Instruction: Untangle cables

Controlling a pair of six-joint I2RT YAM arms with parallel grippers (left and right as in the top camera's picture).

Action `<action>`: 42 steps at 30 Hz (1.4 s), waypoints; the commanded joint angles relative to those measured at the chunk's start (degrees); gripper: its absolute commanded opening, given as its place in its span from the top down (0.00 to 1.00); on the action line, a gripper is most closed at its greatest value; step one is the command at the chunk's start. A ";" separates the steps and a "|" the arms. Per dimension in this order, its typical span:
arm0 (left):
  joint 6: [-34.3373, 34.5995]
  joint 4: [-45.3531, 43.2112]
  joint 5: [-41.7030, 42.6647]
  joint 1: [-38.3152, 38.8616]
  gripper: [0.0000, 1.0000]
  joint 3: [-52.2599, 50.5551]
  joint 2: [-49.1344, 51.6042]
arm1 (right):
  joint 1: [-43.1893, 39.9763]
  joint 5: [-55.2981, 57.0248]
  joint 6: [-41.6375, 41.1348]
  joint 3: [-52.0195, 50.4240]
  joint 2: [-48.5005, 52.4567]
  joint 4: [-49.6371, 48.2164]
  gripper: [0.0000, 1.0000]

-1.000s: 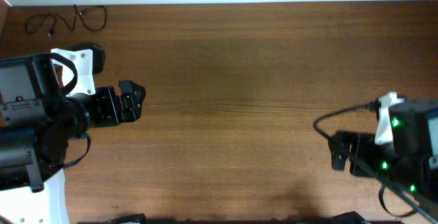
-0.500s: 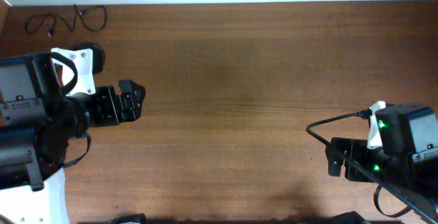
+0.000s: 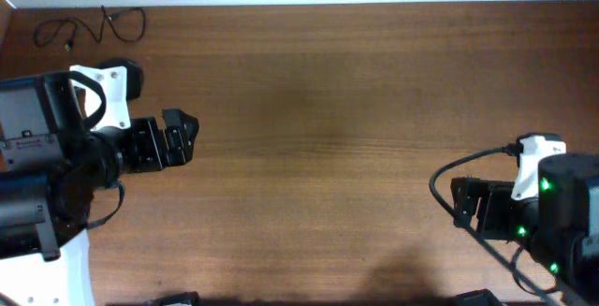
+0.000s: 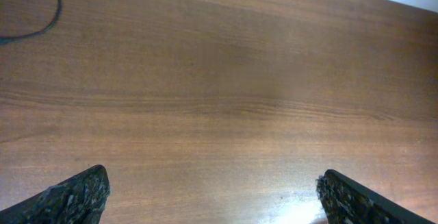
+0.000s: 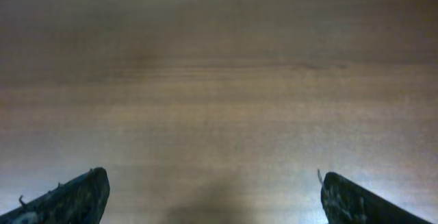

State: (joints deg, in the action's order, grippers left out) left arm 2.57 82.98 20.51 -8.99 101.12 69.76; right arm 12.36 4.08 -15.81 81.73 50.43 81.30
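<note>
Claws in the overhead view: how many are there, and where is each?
2. The left claw is over the left side of the table; the right claw is near the picture's lower right. None seems hidden.

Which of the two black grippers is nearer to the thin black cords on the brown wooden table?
The left gripper, on the same side of the table as the cords; the right gripper is far across it.
</note>
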 commanded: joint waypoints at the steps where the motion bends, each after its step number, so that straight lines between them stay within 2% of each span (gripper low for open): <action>1: -0.92 -0.13 -0.42 0.26 0.01 -0.20 0.02 | -2.99 0.46 1.38 -11.91 -6.01 -6.16 0.02; 3: -0.92 -0.15 -0.42 0.26 0.01 -0.20 0.02 | -4.98 -4.26 7.34 -22.91 -13.79 -14.75 0.01; 7: -0.92 -0.15 -0.42 0.26 0.01 -0.20 0.02 | -7.63 -6.25 8.41 -33.22 -23.02 -23.58 0.01; 16: -0.92 -0.13 -0.42 0.26 0.01 -0.20 0.02 | -7.63 -6.67 11.15 -41.68 -36.02 -29.75 0.02; 22: -0.92 -0.15 -0.42 0.26 0.01 -0.20 0.02 | -7.63 -6.64 11.19 -46.14 -41.46 -32.68 0.02; 34: -0.92 -0.13 -0.42 0.26 0.01 -0.20 0.02 | -7.63 -6.93 11.56 -64.28 -50.23 -53.86 0.02; 42: -0.92 -0.15 -0.42 0.26 0.01 -0.20 0.02 | -7.63 -6.88 12.63 -66.20 -50.23 -58.42 0.01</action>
State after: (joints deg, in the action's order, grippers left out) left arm 2.57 82.98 20.49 -8.99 101.03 69.76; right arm 5.13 -2.50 -3.90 15.92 0.91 23.49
